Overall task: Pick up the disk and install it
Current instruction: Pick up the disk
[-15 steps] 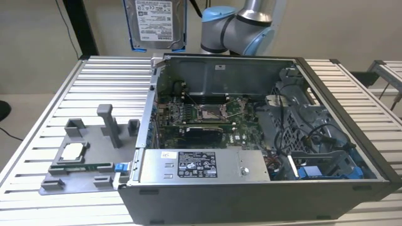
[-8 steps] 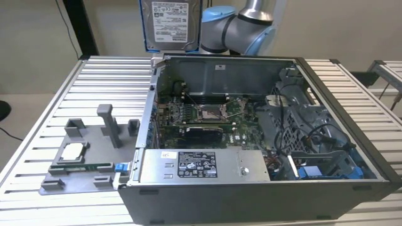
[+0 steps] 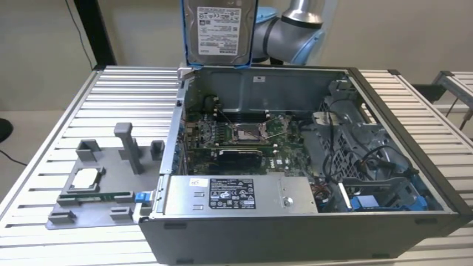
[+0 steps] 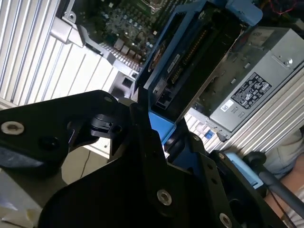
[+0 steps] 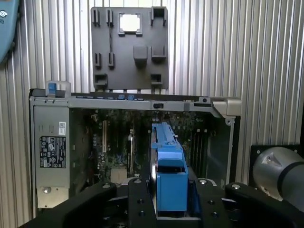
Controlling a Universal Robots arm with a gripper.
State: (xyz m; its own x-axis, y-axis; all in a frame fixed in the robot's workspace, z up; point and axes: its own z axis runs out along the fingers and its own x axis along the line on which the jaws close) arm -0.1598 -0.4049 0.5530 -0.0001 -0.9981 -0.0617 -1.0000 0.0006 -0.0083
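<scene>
The pick-up is done. In the first wrist view the gripper (image 5: 171,202) pinches the disk (image 5: 166,142) by the end of its blue carrier, with a finger pressed against either side. In the exterior view the disk hangs upright above the far wall of the open computer case (image 3: 296,238) on the desk (image 3: 118,100), touching nothing. Installing has not begun; I judge it calls for turning the disk to match its bay and keeping the rails square, clear of the cables (image 3: 369,160).

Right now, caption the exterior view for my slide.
Disk held upright above the open computer case, label toward camera; grey fixture tray alongside.
</scene>
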